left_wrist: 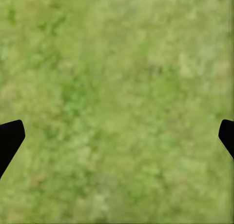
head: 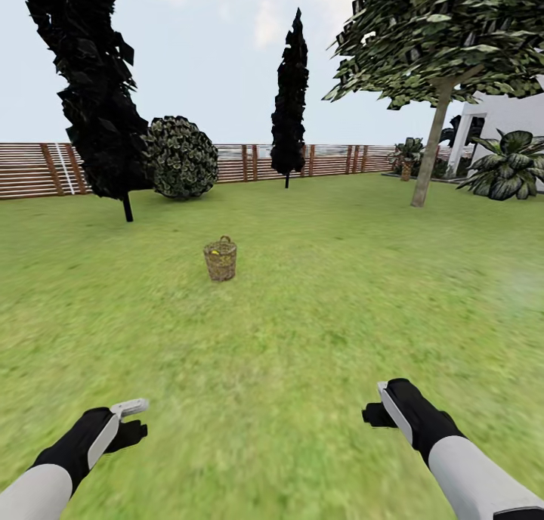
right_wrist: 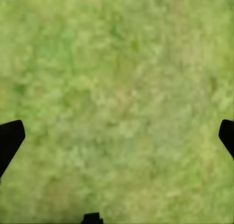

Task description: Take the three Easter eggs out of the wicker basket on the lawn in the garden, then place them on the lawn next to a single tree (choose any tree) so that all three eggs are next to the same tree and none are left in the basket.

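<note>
a fenced home garden, outdoors under a pale cloudy sky. wide lawn (head: 302,338) of short green grass with yellowish patches, running back to a brown slatted wooden fence (head: 30,168) along the far edge. two dark narrow cypresses (head: 289,97) and a round clipped shrub (head: 181,157) in front of that fence. on the right, a tall tree (head: 434,142) with a bare grey-brown trunk and broad leafy crown, beside the corner of a white house (head: 506,116) with large-leaved plants (head: 510,165) at its foot. a small wicker basket (head: 220,259) standing out on the grass, well apart from the trees. wrist views: grass close below.
</note>
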